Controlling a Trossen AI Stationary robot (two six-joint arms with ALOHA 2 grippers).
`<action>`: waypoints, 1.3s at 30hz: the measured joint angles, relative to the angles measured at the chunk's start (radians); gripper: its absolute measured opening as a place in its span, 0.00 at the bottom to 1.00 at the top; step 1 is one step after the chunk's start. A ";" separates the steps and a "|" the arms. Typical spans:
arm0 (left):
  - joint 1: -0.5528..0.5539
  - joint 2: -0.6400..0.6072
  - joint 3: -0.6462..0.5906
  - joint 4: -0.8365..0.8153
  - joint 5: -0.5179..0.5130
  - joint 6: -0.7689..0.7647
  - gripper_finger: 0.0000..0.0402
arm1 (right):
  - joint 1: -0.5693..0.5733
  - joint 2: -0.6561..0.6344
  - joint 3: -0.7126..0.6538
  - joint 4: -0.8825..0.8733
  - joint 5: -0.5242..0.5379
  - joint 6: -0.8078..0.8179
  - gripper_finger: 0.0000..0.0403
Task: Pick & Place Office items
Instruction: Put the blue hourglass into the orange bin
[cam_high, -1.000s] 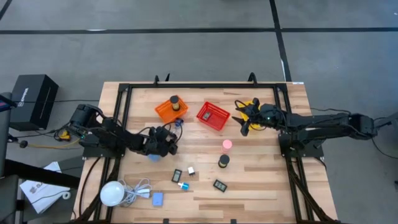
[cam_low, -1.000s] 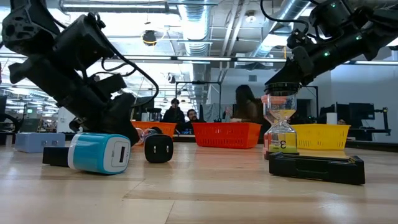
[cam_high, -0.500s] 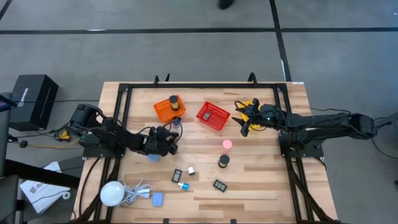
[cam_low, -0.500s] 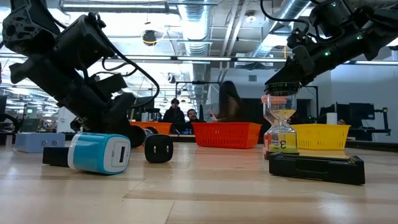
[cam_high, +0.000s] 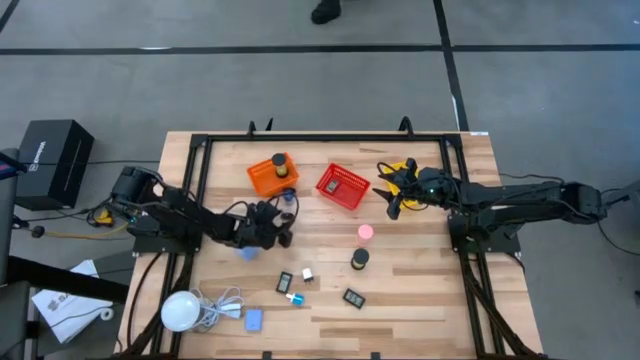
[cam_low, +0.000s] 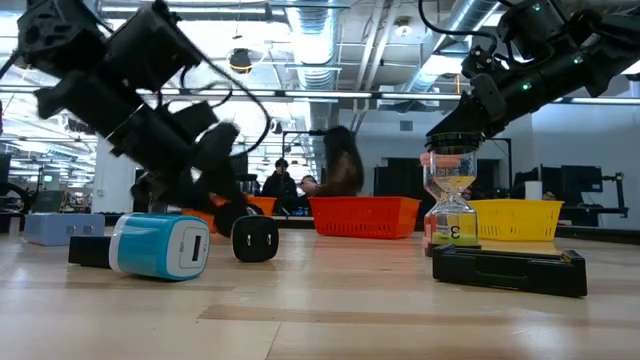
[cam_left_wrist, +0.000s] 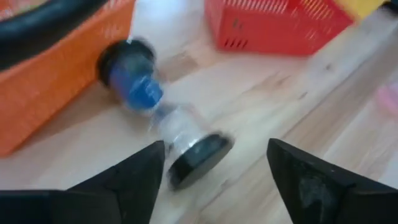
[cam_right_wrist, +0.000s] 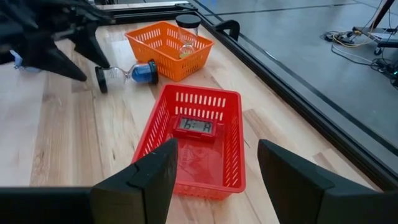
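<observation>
Hourglass (cam_left_wrist: 163, 118) against orange basket (cam_left_wrist: 56, 81)

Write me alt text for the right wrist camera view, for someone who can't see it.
A red mesh basket on a wooden table holds a small flat red digital clock. Beyond it, a blue sand timer lies on its side beside an orange mesh basket holding an upright timer. The left gripper is by the fallen timer.

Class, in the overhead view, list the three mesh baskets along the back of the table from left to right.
Orange basket → red basket → yellow basket, partly under the right arm.
</observation>
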 joint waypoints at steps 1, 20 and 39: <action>0.005 -0.013 0.005 -0.006 0.000 0.000 0.71 | 0.000 0.000 0.000 -0.002 0.000 0.000 0.53; 0.128 -0.061 0.295 -0.298 -0.001 0.206 0.64 | 0.000 0.000 0.000 -0.030 0.001 -0.008 0.53; 0.094 0.055 0.372 -0.661 0.062 -0.192 0.62 | 0.000 0.000 0.000 -0.056 -0.001 0.000 0.53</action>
